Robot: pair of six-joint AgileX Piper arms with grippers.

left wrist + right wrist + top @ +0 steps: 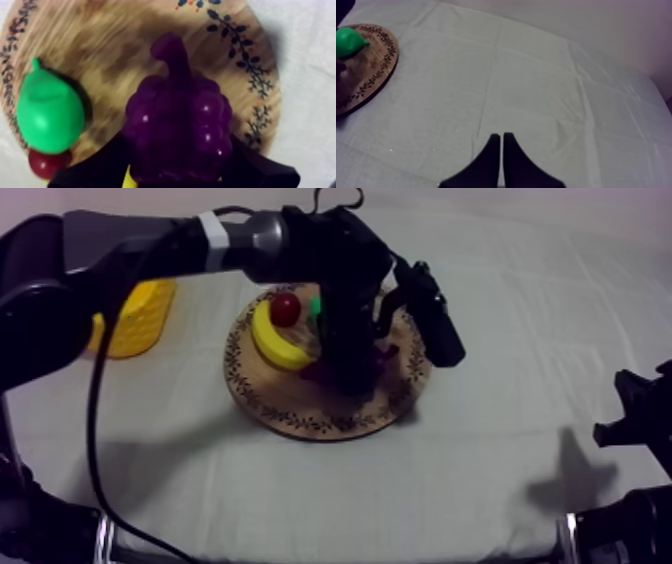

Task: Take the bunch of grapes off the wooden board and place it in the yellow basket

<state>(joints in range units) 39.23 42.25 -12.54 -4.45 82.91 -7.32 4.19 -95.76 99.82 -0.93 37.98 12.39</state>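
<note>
The left jaws grip the purple bunch of grapes (177, 135), lying on the round wooden board with a patterned rim (100, 55) near a green pear (49, 117); a shallow, off-centre grip could likely squirt it free; the right jaws rest pressed together.

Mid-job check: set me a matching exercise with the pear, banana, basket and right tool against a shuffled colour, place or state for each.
1 pear
2 banana
3 basket
4 right tool

A shut, above bare cloth
B yellow, off the board
C green, beside the grapes
D yellow, lying on the board

Pairs: 1-C, 2-D, 3-B, 4-A
</note>
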